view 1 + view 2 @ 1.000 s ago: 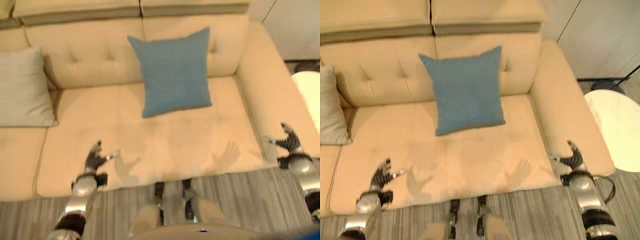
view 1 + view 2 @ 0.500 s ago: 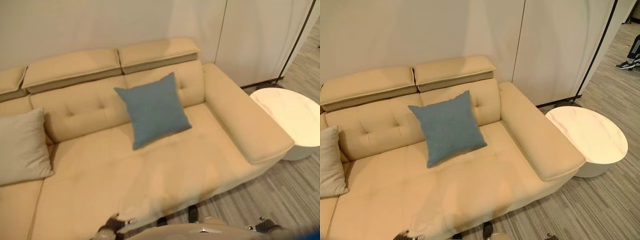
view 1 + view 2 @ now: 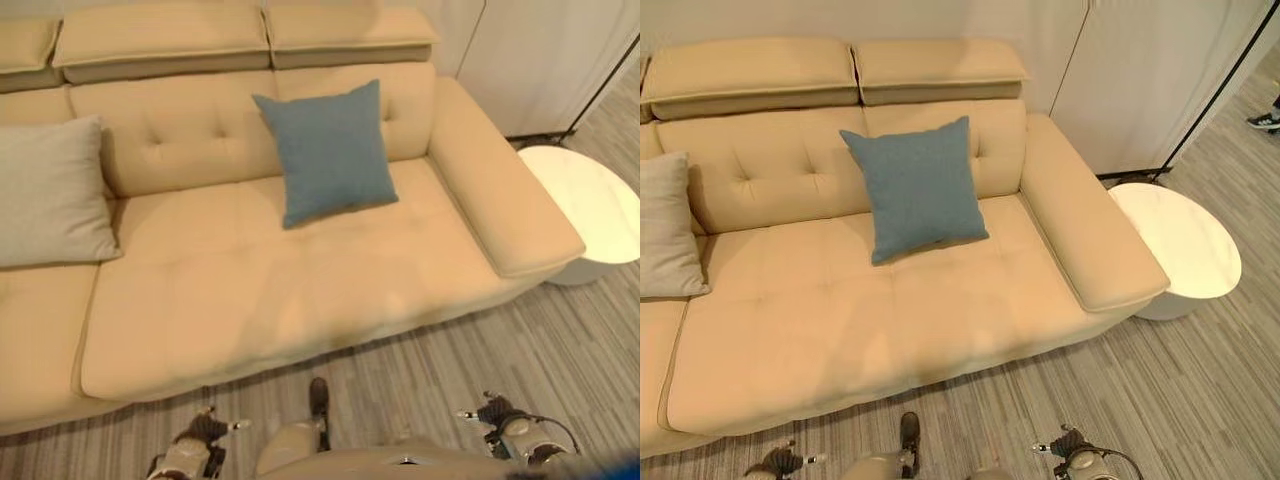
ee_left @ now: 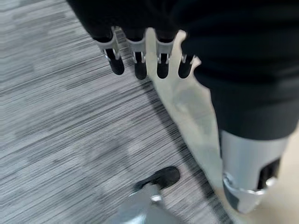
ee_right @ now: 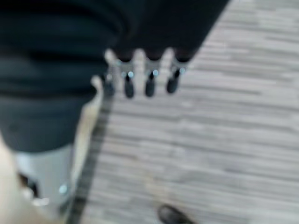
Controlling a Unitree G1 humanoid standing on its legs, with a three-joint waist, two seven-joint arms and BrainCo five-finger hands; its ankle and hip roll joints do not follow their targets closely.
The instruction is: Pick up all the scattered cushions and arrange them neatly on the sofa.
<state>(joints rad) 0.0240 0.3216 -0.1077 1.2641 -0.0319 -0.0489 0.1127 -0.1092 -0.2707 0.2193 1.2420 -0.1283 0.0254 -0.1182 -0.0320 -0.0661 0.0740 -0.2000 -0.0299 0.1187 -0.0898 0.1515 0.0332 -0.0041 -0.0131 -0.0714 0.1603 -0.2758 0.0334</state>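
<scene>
Left eye view: a blue cushion (image 3: 332, 152) stands tilted against the backrest of the sofa (image 3: 300, 290), its lower edge on the seat. A grey cushion (image 3: 50, 192) leans at the sofa's left end. The left hand (image 3: 203, 433) and right hand (image 3: 497, 413) hang low over the striped floor (image 3: 420, 370), in front of the seat edge and well apart from both cushions. A round white side table (image 3: 590, 215) stands just beside the right armrest.

Right eye view: same layout. The blue cushion sits off-square, one corner raised toward the backrest. No cushion can be seen on the floor here. A person's shoe (image 3: 1265, 120) shows at the far right edge.

Left wrist view: the fingers (image 4: 136, 65) are straight, side by side and slightly parted, holding nothing; the floor and the sofa's front edge lie past them.

Right wrist view: the fingers (image 5: 149, 84) are likewise straight and empty over the floor.

Assessment: both visible cushions are already on the sofa, so the step in hand appears to be a search for any remaining cushion, or a final straightening. To do it well, the floor on both sides should be checked before committing. If the blue cushion is to be squared, both hands should approach from its two sides and turn it level against the backrest, without dragging it across the seat.
</scene>
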